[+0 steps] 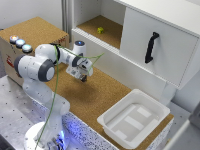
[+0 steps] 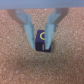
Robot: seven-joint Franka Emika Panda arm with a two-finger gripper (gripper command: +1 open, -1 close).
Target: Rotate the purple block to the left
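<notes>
The purple block (image 2: 43, 42) is small and dark, with a yellow ring mark on its top face, and it rests on the cork surface (image 2: 20, 62). In the wrist view my gripper (image 2: 43, 38) straddles it, and both grey fingers (image 2: 28, 24) are above it, and the gripper is still open. In the exterior view the gripper (image 1: 82, 77) hangs low over the cork tabletop (image 1: 95, 97) near the cabinet front, and the hand hides the block there.
A white tray (image 1: 132, 120) sits at the exterior view's lower right. Behind the gripper stands a white cabinet with a black door handle (image 1: 151, 47) and an open shelf holding a small yellow object (image 1: 100, 30). A box with round buttons (image 1: 20, 42) stands at the left.
</notes>
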